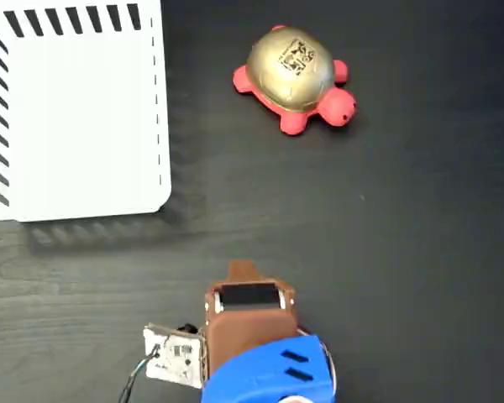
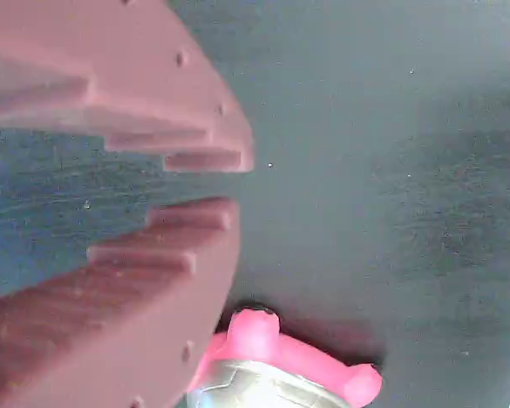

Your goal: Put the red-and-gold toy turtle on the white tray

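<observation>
The red-and-gold toy turtle (image 1: 294, 77) sits on the dark table at the upper middle of the fixed view, its head pointing to the lower right. In the wrist view only the turtle's (image 2: 280, 370) pink side and a strip of gold shell show at the bottom edge. The white tray (image 1: 76, 117) lies flat in the upper left corner with nothing on it. My gripper (image 1: 242, 270) hangs low in the middle, well short of the turtle. Its brown toothed fingers (image 2: 195, 110) are nearly together with only a thin slit, and my gripper (image 2: 236, 185) holds nothing.
Bare dark wood-grain table (image 1: 403, 252) spreads between the arm, the turtle and the tray. The arm's blue body (image 1: 269, 374) and a small circuit board with wires (image 1: 175, 354) fill the bottom edge.
</observation>
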Controlling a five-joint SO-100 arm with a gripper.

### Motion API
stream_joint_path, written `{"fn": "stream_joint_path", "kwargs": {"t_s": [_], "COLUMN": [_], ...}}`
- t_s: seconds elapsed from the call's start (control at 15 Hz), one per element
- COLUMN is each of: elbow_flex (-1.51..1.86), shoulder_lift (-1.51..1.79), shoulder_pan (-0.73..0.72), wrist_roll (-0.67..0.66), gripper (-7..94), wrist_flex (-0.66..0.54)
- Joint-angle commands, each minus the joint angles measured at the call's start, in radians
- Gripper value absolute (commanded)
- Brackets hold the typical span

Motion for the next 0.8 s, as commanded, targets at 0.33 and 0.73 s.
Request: {"fn": "stream_joint_path", "kwargs": {"t_s": [0.33,0.73], "elbow_flex": [-0.011,-0.011], "shoulder_lift": [0.008,0.009], "shoulder_pan": [0.012,-0.003], "wrist_roll": [0.009,-0.003], "gripper": [0,0], "wrist_flex": [0.006,0.006]}}
